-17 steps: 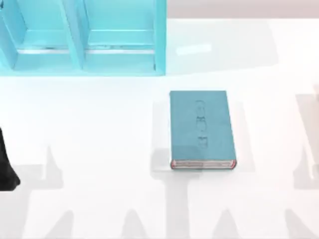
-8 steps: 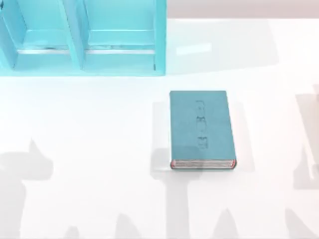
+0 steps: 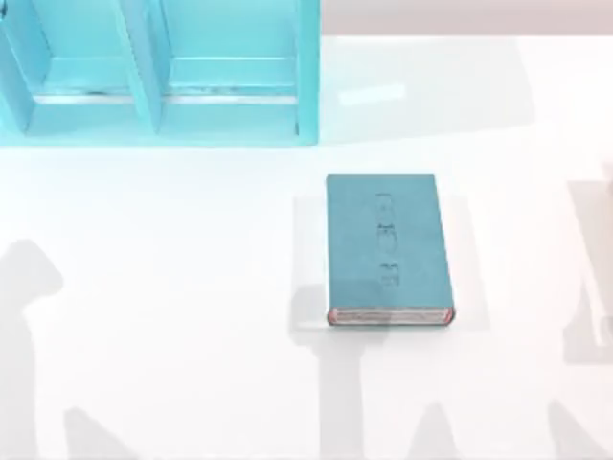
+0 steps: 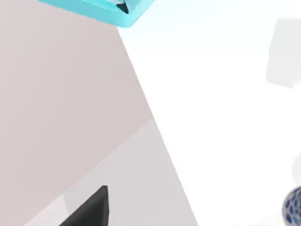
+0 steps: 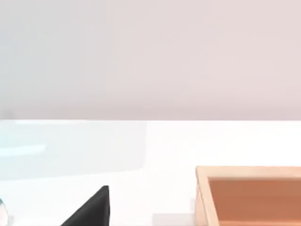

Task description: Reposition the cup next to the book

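One thick teal book, pale pages trimmed in red, lies flat at mid-bench before a light-blue shelf unit. One blue-patterned white cup stands on the bench in the left wrist view. Whether either arm's jaws are open cannot be told.

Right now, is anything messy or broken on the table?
Nothing stands out. The book lies flat and closed on the white table, square to the blue shelf unit. No spills or damage show.
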